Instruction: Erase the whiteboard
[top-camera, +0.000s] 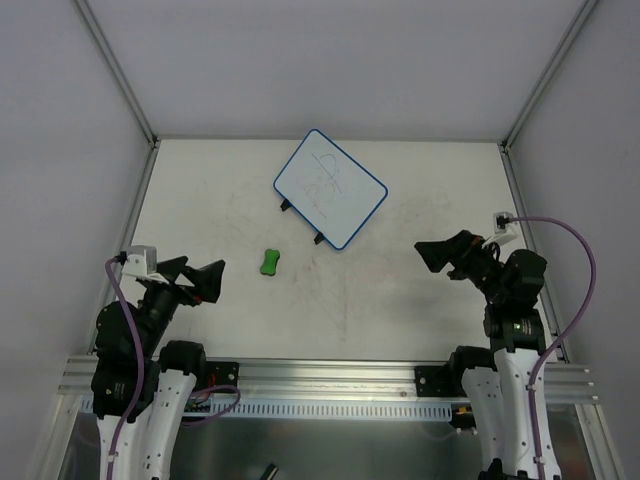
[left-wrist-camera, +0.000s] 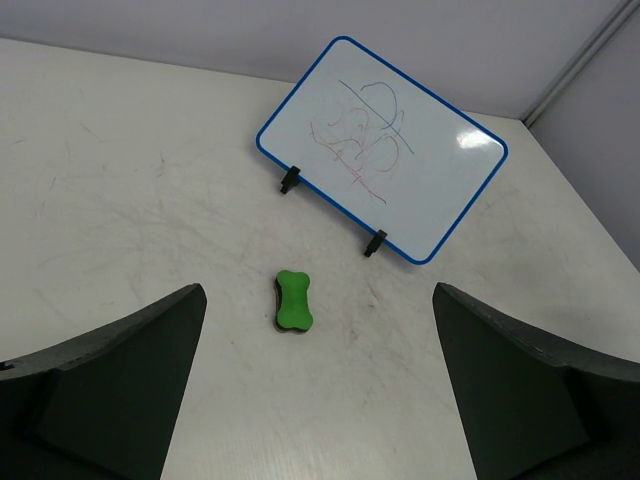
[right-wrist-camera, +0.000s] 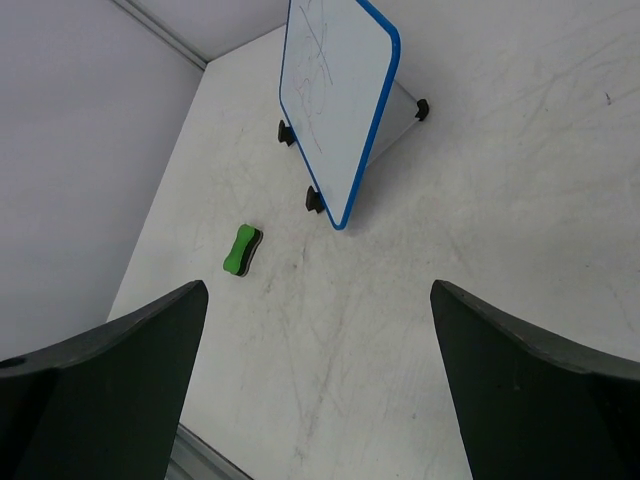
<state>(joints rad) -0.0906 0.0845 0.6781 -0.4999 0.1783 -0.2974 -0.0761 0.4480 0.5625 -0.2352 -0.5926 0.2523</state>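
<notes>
Scuffed white table enclosed by plain pale walls and metal posts.

Premises: apparently a robotics lab test cell. Plain white panel walls on aluminium posts enclose a scuffed white tabletop; a slotted aluminium rail along the lower frame edge carries the left arm and right arm.
</notes>
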